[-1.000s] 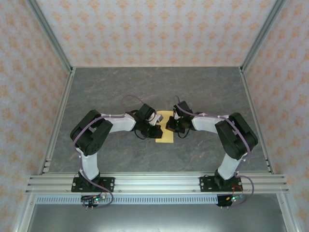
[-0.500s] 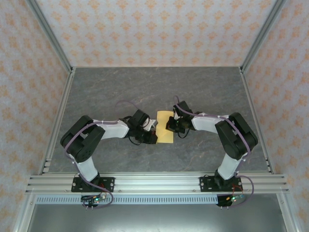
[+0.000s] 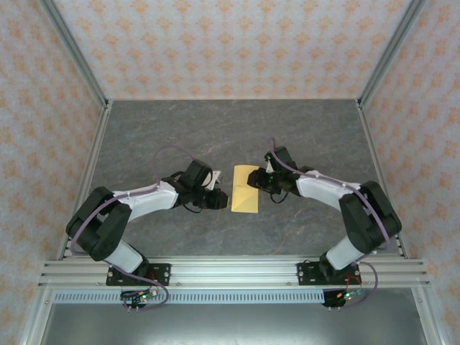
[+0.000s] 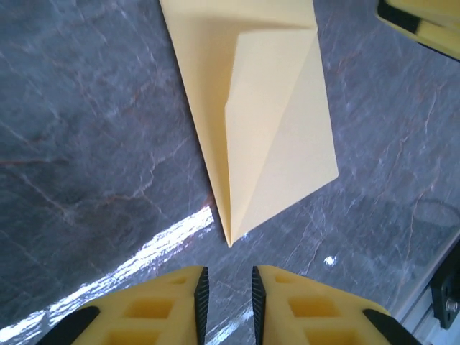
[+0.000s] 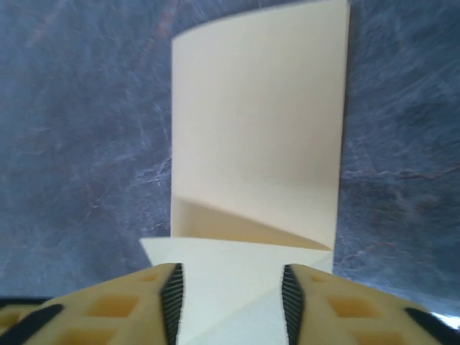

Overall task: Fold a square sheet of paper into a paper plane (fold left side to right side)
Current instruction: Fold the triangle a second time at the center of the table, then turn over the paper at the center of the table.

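Observation:
The square sheet of paper (image 3: 244,191) lies flat on the grey table, folded into a narrow yellow oblong with a diagonal flap. In the left wrist view its pointed corner (image 4: 230,241) sits just ahead of my left gripper (image 4: 228,305). That gripper's jaws stand a small gap apart over bare table, holding nothing. From above, the left gripper (image 3: 220,200) is just left of the paper. My right gripper (image 3: 259,180) hovers at the paper's right edge. In the right wrist view it (image 5: 230,298) is nearly half open above the folded flap (image 5: 237,266), gripping nothing.
The grey marbled table (image 3: 215,129) is boxed in by patterned walls and metal frame posts. Aluminium rails (image 3: 230,272) run along the near edge by the arm bases. A yellow finger of the right gripper (image 4: 424,21) shows in the left wrist view's top corner.
Both grippers have gone from shut to open. The left arm has drawn back to the left, off the paper. The right gripper has lifted slightly at the paper's right edge.

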Robot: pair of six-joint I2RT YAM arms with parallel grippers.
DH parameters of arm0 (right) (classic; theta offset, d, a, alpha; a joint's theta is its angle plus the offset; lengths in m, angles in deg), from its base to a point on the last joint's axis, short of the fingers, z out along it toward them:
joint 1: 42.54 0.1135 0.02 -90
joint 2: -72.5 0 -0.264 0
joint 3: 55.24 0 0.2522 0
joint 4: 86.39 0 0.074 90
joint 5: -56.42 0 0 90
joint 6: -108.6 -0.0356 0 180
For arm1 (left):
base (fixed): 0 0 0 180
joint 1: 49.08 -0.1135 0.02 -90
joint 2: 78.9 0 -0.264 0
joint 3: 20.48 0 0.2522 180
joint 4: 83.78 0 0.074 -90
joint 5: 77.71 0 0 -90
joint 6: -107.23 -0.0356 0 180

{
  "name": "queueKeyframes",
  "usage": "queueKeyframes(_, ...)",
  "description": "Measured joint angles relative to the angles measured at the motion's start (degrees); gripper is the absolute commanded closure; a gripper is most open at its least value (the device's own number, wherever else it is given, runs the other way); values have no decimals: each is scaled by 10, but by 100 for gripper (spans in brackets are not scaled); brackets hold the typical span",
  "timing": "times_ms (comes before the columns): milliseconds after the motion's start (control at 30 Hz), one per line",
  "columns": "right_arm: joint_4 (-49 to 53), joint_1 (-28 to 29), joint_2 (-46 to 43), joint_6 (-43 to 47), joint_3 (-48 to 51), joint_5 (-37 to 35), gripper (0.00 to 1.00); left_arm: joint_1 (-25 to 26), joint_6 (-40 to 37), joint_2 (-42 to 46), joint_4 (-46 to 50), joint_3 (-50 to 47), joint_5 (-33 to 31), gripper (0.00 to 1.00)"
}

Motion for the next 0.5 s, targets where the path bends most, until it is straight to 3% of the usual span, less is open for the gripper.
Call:
queueKeyframes(200, -22, -35, -31, -4, 59, 17, 42, 0, 30, -6, -39, 6, -23, 61)
queueKeyframes(500, -43, -35, -31, -9, 78, 51, 42, 0, 54, -87, -100, 49, -16, 60)
